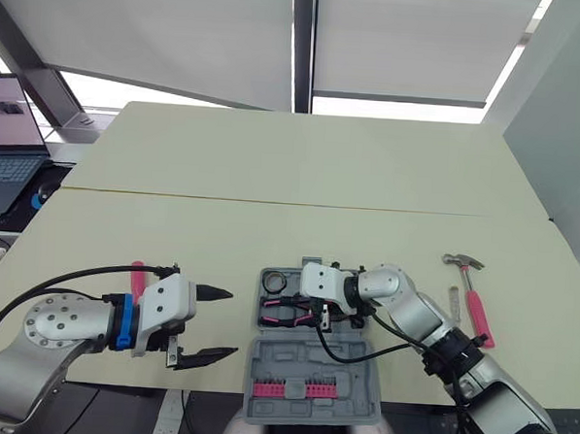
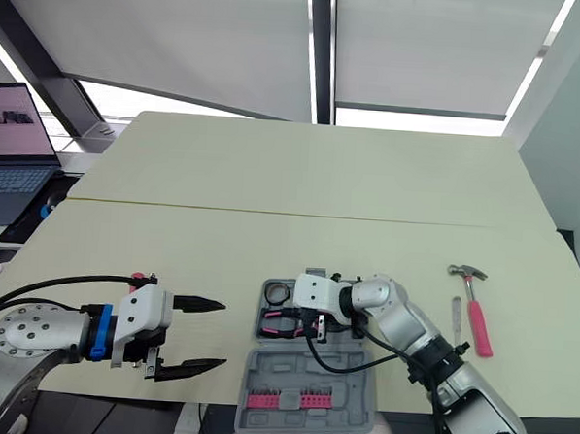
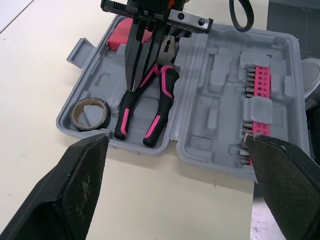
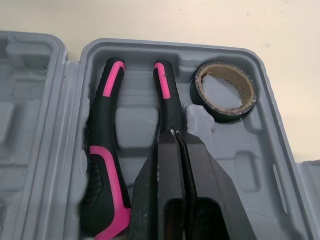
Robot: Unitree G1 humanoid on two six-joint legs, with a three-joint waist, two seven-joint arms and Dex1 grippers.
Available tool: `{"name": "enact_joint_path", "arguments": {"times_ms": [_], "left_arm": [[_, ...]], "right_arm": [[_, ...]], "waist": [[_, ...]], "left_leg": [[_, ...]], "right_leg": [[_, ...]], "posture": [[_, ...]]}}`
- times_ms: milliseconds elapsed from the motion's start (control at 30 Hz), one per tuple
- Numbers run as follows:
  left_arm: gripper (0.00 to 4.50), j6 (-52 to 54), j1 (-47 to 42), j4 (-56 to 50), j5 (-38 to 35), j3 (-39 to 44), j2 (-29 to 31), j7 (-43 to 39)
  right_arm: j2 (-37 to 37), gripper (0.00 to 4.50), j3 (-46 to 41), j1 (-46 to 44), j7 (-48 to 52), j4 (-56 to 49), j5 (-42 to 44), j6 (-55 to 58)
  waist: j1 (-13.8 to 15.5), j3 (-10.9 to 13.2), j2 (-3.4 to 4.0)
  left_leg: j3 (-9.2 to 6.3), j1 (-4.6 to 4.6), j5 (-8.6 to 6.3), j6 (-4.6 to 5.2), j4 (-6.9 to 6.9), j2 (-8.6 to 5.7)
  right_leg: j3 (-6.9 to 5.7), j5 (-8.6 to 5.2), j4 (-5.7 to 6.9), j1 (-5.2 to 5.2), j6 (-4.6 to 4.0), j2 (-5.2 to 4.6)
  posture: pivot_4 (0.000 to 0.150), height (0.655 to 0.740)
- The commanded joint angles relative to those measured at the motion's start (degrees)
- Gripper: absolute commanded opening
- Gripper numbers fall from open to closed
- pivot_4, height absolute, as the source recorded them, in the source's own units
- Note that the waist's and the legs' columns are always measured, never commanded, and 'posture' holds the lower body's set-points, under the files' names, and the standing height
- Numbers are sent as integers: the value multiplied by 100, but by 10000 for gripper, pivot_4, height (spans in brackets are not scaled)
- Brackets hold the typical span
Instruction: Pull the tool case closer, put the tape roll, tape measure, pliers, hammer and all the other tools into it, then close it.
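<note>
My left pincer [image 1: 231, 322] hangs spread wide over the table's [image 1: 273, 177] near edge, left of the tool case [image 1: 312, 359], holding nothing. The case lies open at the middle of that edge, lid half nearest me and tray half beyond the hinge.

In the tray the pliers [image 4: 102, 150] lie with their long axis along the near edge, handles toward the table's left edge and head toward its right. My right pincer [image 4: 174, 134] is pressed together, its tip down on one handle. I judge I am seating the pliers in their slot, with the tape roll [image 4: 223, 115] already in the tray's far left corner.

Next I must lift clear and reach for the hammer [image 1: 475, 306] near the right edge. It points head far, handle toward me.
</note>
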Motion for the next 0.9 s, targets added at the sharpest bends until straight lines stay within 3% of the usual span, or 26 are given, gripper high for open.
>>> {"name": "enact_joint_path", "arguments": {"times_ms": [33,233,433,533,700,900], "left_arm": [[45000,-100,-1,-68,11,182,-6,44],[45000,-365,-66,373,411,106,-50,223],[45000,-584,-216,725,457,126,-168,246],[39278,-544,-126,745,269,240,-225,121],[23541,-798,80,1285,595,-155,-268,-86],[4351,-1043,-328,1857,1022,-882,-610,-60]], "right_arm": [[-69,234,279,132,-112,484,-418,-278],[280,234,-652,54,-477,-120,291,-784],[-439,234,-1425,354,146,-1120,1080,-654],[-1066,0,-1968,784,580,-1644,1689,-529],[-2252,0,-2707,1821,996,-1724,2003,-518],[-2631,0,-2809,2686,1070,-2078,2127,-180]], "waist": [[0,-5,-3],[-1,-1,0],[31,0,3],[58,-1,0],[43,1,3],[23,3,3]], "left_leg": [[0,5,-1,1,0,1],[0,35,0,1,-3,8],[-1,17,0,-1,-1,-2],[-16,-11,0,-2,0,-6],[-18,-12,-3,1,-6,-4],[-10,11,-1,4,-3,5]], "right_leg": [[0,0,0,3,0,1],[2,0,7,27,-1,11],[1,0,0,16,0,2],[-3,0,-22,10,0,-6],[0,0,-27,11,0,-8],[-1,-1,1,22,0,5]], "posture": [[1500,7400],[1500,7400],[1500,7400],[1500,7400],[1500,7400],[1500,7400]]}}
